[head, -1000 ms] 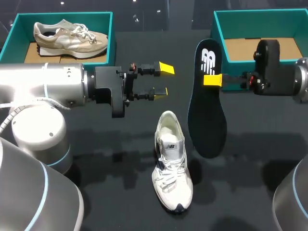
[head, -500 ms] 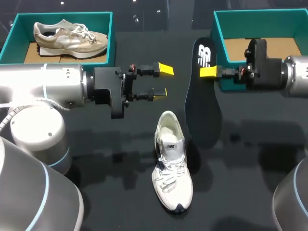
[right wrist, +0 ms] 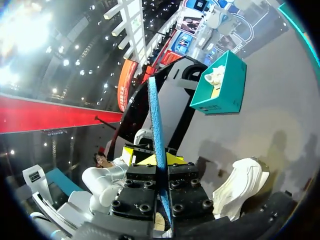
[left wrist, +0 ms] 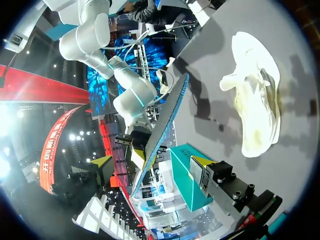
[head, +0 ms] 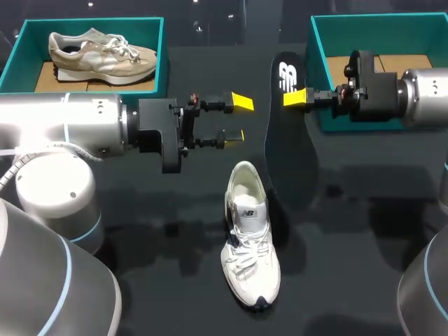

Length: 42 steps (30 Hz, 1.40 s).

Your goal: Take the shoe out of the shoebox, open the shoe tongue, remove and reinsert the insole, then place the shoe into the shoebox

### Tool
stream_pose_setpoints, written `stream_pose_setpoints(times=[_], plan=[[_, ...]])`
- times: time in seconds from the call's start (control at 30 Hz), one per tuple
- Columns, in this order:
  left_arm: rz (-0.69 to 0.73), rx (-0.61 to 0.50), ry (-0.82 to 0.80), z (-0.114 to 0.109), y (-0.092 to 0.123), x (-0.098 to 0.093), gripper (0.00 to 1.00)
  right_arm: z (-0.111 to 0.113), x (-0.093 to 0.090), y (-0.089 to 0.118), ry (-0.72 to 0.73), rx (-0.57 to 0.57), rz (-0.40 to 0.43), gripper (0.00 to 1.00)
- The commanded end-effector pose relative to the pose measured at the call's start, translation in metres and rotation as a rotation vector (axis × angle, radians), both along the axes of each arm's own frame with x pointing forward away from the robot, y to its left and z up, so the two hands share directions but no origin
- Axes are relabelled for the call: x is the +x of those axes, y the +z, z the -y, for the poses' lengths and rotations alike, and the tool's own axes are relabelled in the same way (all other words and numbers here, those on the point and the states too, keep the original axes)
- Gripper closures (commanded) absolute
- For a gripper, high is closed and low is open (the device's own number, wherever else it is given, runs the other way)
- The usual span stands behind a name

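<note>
- the white shoe [head: 250, 238] stands upright on the black table [head: 175, 287], apart from both claws, with its toe to 6 o'clock and its heel to 12.
- the right gripper [head: 294, 96] is clenched on the dark insole [head: 287, 140] near its heel end, at about 1 o'clock from the shoe.
- the head view shows only one of its yellow tips; the other is hidden behind the insole.
- the right wrist view shows the insole edge-on, pinched from both sides.
- the insole hangs toe-end down just beside the shoe's heel. its lower outline fades into the dark table, so i cannot tell whether it touches.
- the left gripper [head: 234, 117] is released and holds nothing. it sits at about 11 o'clock from the shoe, with its fingers pointing to 3 o'clock.
- the left shoebox [head: 91, 22], at 10 o'clock from the shoe, holds a beige shoe [head: 101, 54].
- the right shoebox [head: 318, 42], at 2 o'clock, is partly covered by the right arm [head: 420, 98] and cut off at the right edge of the picture.
</note>
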<state>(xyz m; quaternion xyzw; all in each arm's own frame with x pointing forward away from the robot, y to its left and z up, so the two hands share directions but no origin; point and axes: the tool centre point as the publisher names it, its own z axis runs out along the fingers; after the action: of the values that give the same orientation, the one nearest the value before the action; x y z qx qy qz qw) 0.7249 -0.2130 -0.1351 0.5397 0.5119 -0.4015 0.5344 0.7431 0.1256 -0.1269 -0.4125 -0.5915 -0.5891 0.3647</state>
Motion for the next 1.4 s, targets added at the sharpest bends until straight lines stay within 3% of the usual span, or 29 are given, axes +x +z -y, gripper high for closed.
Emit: stream_pose_setpoints(times=[0.03,0.2,0.3,0.43,0.57,0.67,0.77,1.17,1.4], plan=[[0.0,-0.004,-0.011,0.012,-0.005,0.008,0.0,-0.011,0.009,-0.003,0.034,-0.006,-0.075,1.0],[-0.002,-0.008,-0.022,0.022,-0.01,0.012,0.0,-0.019,0.013,-0.008,0.051,0.008,-0.17,1.0],[-0.006,-0.008,-0.026,0.026,-0.014,0.012,0.16,-0.021,0.016,-0.013,0.038,0.018,-0.223,1.0],[-0.013,-0.01,-0.027,0.03,-0.017,0.013,0.21,-0.023,0.02,-0.017,0.021,0.022,-0.268,1.0],[-0.017,-0.013,-0.021,0.033,-0.019,0.014,0.27,-0.025,0.022,-0.019,0.021,0.026,-0.291,1.0],[-0.014,-0.01,-0.015,0.034,-0.02,0.016,0.44,-0.027,0.023,-0.021,0.027,0.032,-0.304,1.0],[-0.012,-0.005,-0.012,0.035,-0.022,0.017,0.51,-0.028,0.022,-0.021,0.032,0.034,-0.308,1.0],[-0.007,-0.008,-0.01,0.036,-0.024,0.019,0.6,-0.032,0.024,-0.027,0.062,0.025,-0.366,1.0],[-0.006,-0.007,-0.003,0.039,-0.026,0.021,0.73,-0.036,0.024,-0.029,0.066,0.03,-0.384,1.0]])
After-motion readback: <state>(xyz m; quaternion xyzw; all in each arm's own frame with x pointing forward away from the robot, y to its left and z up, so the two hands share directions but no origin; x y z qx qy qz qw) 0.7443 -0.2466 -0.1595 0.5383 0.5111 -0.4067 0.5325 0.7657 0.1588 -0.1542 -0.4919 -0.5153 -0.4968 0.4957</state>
